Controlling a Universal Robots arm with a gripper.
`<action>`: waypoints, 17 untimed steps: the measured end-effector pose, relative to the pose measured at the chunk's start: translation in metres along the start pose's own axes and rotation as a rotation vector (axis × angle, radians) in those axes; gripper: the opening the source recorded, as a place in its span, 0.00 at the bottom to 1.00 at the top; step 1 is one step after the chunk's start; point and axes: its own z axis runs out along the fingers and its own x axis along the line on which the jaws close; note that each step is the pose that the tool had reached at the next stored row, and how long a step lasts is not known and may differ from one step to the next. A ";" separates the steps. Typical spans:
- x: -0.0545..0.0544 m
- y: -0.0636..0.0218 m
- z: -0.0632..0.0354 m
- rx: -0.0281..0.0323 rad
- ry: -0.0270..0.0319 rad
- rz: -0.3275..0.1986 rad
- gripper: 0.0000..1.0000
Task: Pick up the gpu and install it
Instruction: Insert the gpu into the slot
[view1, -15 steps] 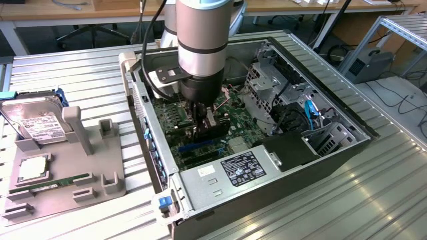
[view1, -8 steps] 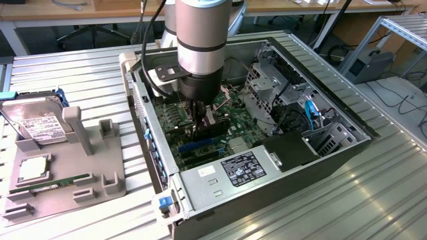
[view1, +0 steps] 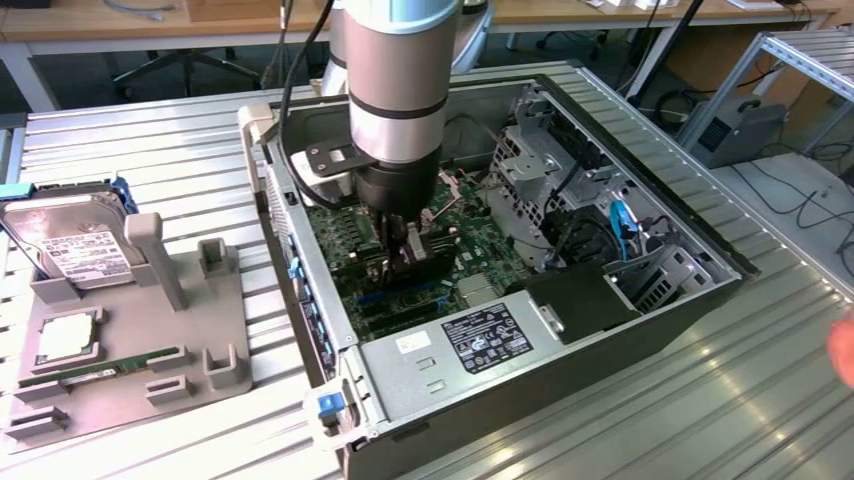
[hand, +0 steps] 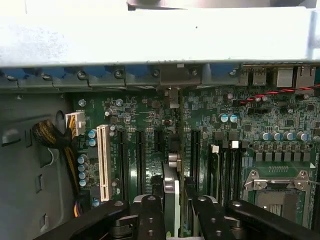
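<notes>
The gpu (hand: 170, 192) stands on edge between my gripper's (hand: 172, 212) two black fingers (hand: 150, 217), which are shut on it. It sits low over the green motherboard (hand: 145, 120), in line with the long black expansion slots (hand: 140, 155) and touching or just above them. Its far end reaches toward the case's rear wall (hand: 170, 75). In the exterior view the arm reaches straight down into the open computer case (view1: 307, 330), and the gripper (view1: 404, 262) holds the dark gpu (view1: 424, 252) over the board.
A white PCI slot (hand: 103, 162) and RAM slots (hand: 227, 165) flank the card, with the CPU socket (hand: 277, 187) beyond. The power supply (view1: 467, 345) and drive cage (view1: 534, 170) crowd the case. A grey tray (view1: 200, 350) holds a hard drive (view1: 74, 250) and memory stick (view1: 107, 368). A hand (view1: 843, 352) shows at the exterior view's right.
</notes>
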 end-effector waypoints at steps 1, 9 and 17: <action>0.000 0.0000 0.0022 0.0000 0.0001 0.000 0.27; -0.003 0.0000 0.0022 0.0000 -0.0002 0.000 0.27; -0.003 -0.0001 0.0009 0.0000 -0.0002 0.000 0.27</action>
